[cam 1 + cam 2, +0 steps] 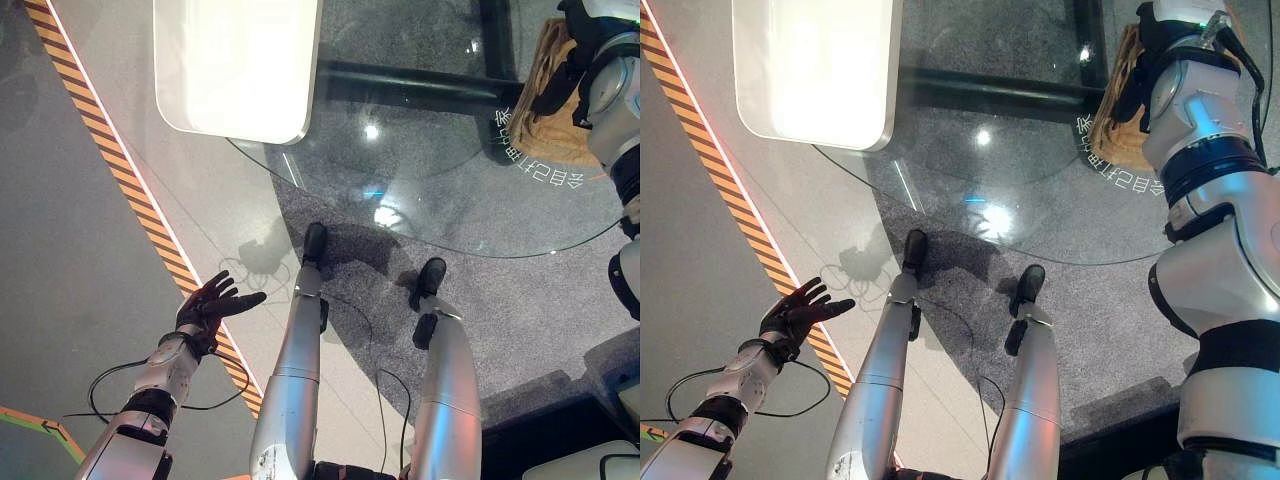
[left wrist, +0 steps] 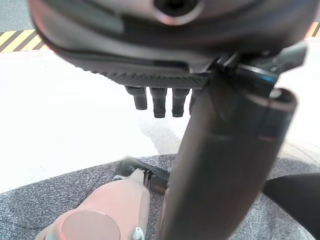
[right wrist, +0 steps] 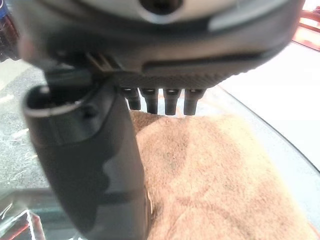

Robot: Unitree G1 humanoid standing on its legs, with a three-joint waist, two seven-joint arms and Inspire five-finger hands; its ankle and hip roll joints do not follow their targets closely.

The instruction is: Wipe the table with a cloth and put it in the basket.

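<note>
- The round glass table [image 1: 450, 190] takes up the upper middle of the head views; the grey speckled floor [image 1: 520, 300] shows through it, and white printed characters run along its near right edge.
- A white rounded-corner slab [image 1: 240, 65] lies at the table's far left, overlapping the glass rim.
- A yellow-and-black striped line [image 1: 130, 190] runs diagonally across the floor on the left, well apart from the table.
- The tan cloth [image 1: 1130, 100] lies on the glass at the table's right side, just beyond the printed characters. It looks bunched and folded, not spread flat. In the right wrist view the cloth [image 3: 220, 175] lies just under and ahead of the fingers.
- The right hand [image 1: 1155, 60] is over the cloth at its far right part. In its wrist view the fingers [image 3: 170, 102] stand straight in a row, side by side, their tips pointing toward the cloth's far part, and the thumb [image 3: 95, 165] stretches alongside the cloth's edge. Nothing is pinched; whether the tips touch the cloth I cannot tell.
- The left hand [image 1: 212, 305] hangs low on the left, above the striped line and far from the table, with fingers spread and relaxed, holding nothing.
</note>
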